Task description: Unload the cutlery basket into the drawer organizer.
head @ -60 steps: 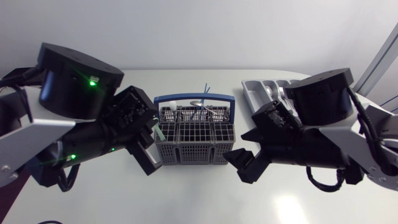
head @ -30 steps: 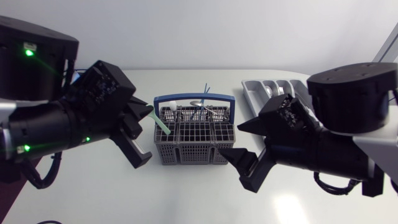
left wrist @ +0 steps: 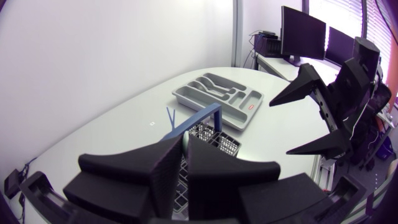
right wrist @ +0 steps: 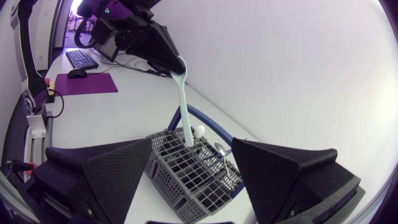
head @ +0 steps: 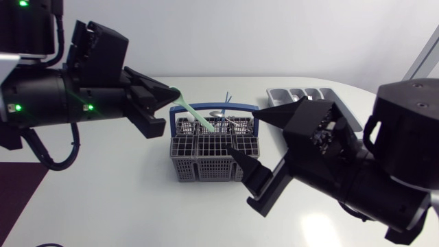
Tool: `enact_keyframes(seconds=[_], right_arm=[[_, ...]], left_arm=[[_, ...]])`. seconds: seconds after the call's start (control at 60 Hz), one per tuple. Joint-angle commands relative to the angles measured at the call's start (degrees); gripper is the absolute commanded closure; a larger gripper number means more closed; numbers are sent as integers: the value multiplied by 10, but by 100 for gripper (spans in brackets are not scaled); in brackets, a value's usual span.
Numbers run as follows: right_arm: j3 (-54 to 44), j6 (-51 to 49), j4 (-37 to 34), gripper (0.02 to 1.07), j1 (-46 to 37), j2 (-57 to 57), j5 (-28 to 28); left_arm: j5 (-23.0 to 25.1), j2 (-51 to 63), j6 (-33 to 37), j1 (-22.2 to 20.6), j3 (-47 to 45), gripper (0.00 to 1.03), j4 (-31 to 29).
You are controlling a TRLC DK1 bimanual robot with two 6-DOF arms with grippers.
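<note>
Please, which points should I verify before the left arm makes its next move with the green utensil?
1. Left gripper shut on the pale green utensil: ok.
2. Utensil clear of the cutlery basket: not ok, its lower end is inside.
3. Right gripper open, fingers holding nothing: ok.
4. Way to the drawer organizer free: probably not ok, the right arm stands between it and the basket.
5. Utensil type, for choosing a compartment: cannot tell, its working end is hidden.
</note>
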Motion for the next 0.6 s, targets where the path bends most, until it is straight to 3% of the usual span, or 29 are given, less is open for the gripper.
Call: enact_keyframes(seconds=[0.0, 0.45, 0.583], right_arm=[[-20, -37, 38, 17, 13, 23, 19], [-15, -86, 147, 23, 16, 129, 31], [-7, -95, 162, 34, 11, 148, 31]], left_arm=[[26, 26, -23, 0, 20, 79, 13], [94, 84, -39, -8, 28, 79, 56], [99, 97, -39, -9, 34, 79, 59]])
